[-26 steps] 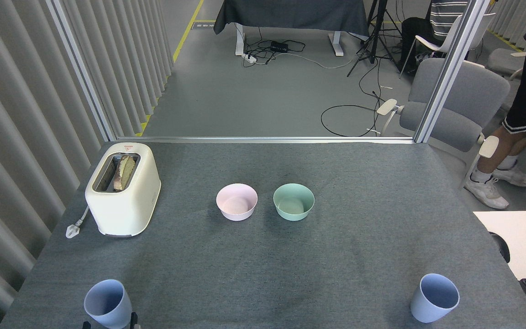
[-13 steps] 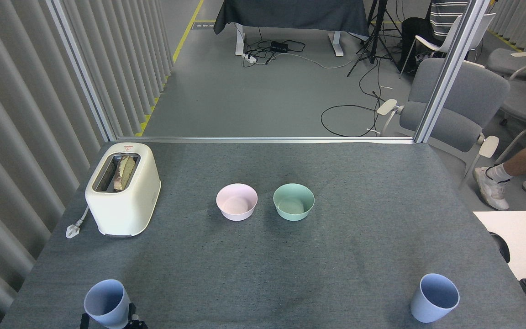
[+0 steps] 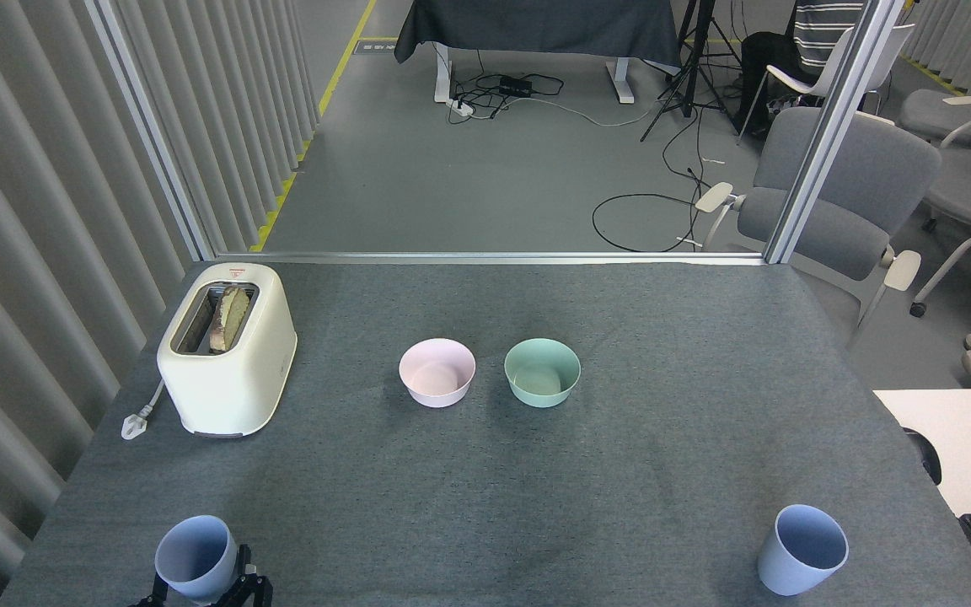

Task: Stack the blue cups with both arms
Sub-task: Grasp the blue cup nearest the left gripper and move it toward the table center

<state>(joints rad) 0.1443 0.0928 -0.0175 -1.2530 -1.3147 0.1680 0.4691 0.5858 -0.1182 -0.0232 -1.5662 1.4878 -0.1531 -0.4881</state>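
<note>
2 blue cups (image 3: 196, 558) (image 3: 802, 550), 2 bowls (image 3: 437, 372) (image 3: 542, 372), 1 toaster (image 3: 227, 348), left claw (image 3: 206, 588) at 1 cup.

Only black fingertips (image 3: 243, 582) of the left gripper (image 3: 203, 594) visible at the bottom edge, spread apart and pointing up. Right arm and gripper out of view entirely.

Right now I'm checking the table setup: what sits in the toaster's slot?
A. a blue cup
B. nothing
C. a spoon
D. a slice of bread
D: a slice of bread stands in the slot of the cream toaster at the table's left.
</note>
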